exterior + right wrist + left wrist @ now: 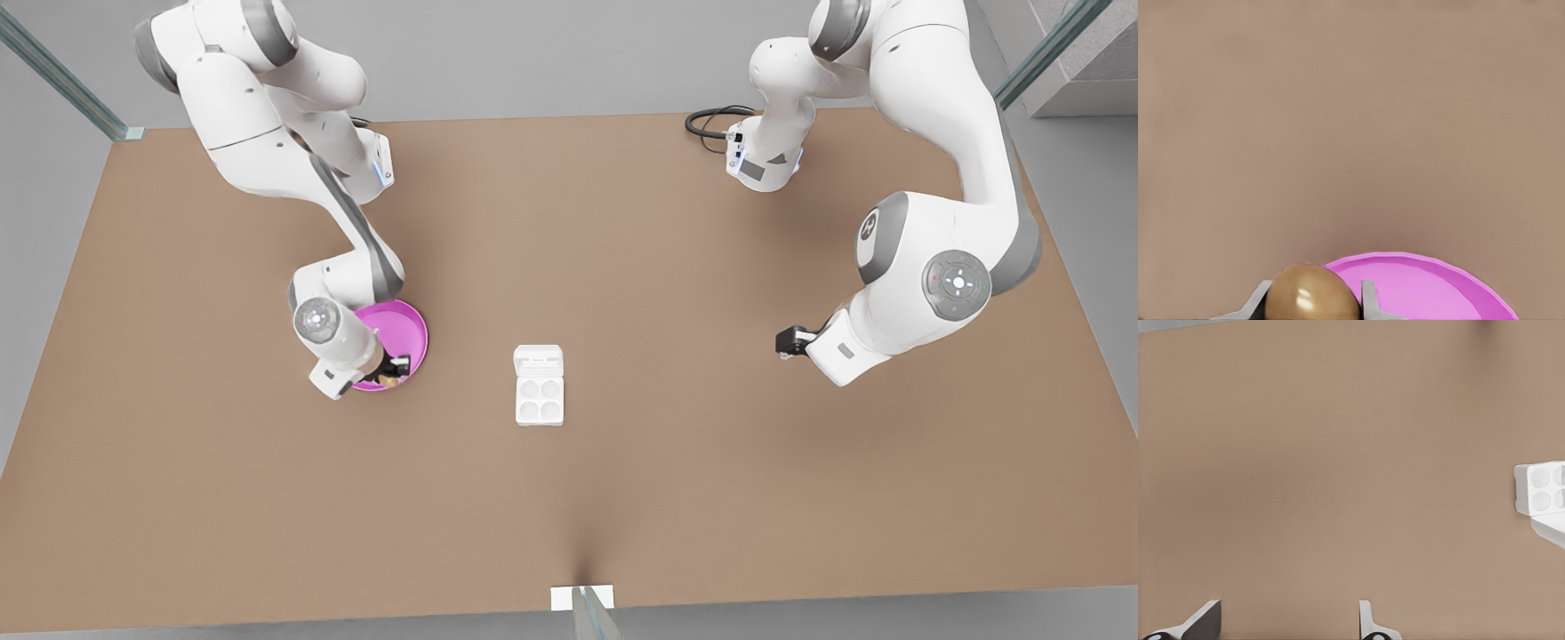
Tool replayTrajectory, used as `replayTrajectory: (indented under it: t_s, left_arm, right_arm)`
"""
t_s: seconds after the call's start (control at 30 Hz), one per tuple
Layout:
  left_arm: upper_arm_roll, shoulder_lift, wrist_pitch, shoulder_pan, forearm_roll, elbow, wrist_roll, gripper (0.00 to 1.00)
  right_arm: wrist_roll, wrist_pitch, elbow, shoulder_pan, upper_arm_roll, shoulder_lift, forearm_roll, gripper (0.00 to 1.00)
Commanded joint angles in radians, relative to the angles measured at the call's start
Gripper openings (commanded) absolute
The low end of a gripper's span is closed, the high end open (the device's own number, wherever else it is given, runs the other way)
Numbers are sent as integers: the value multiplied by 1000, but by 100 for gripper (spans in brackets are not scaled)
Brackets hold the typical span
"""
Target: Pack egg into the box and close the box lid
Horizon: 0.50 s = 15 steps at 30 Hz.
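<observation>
Right gripper [391, 372], over the pink plate [411, 324] at the front view's left: fingers [1369, 300] closed against both sides of the egg [1313, 293]. Egg carton [539, 397] lies at about 3 o'clock from it, cups empty, lid [539, 360] hinged open at 12 o'clock; the right arm is nearer. Left gripper [788, 342] waits well apart, fingers [1368, 623] spread, empty

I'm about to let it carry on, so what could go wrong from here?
The right tool pinches the round egg over the pink plate; a smooth egg could slip during the carry.

The box is small with four tight cups; a slightly off drop could miss.

The box lid lies open; the waiting left tool pushing it might slide the light box.
</observation>
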Motion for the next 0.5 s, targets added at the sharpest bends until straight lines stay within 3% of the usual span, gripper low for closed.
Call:
replayTrajectory:
  t_s: [0.0, 0.1, 0.23, 0.27, 0.37, 0.47]
  left_arm:
    - [0, -2, -6, 1, 3, -1, -33, 100]
    - [0, 0, -6, 3, 4, -1, -33, 100]
    - [1, 0, -6, 6, 4, -1, -33, 100]
    - [1, 0, -6, 6, 4, -2, -33, 100]
    - [1, -3, -17, 11, 4, -4, -32, 100]
    - [1, -3, -19, 9, 6, -7, -32, 100]
  right_arm:
    - [56, -257, 158, 79, -46, 84, -1, 50]
    - [147, -440, 482, 251, -138, 256, 18, 50]
    - [188, -526, 663, 467, -296, 349, 113, 51]
    - [208, -547, 732, 495, -299, 394, 117, 51]
    - [223, -558, 781, 574, -369, 431, 183, 51]
    - [280, -570, 781, 611, -368, 429, 213, 51]
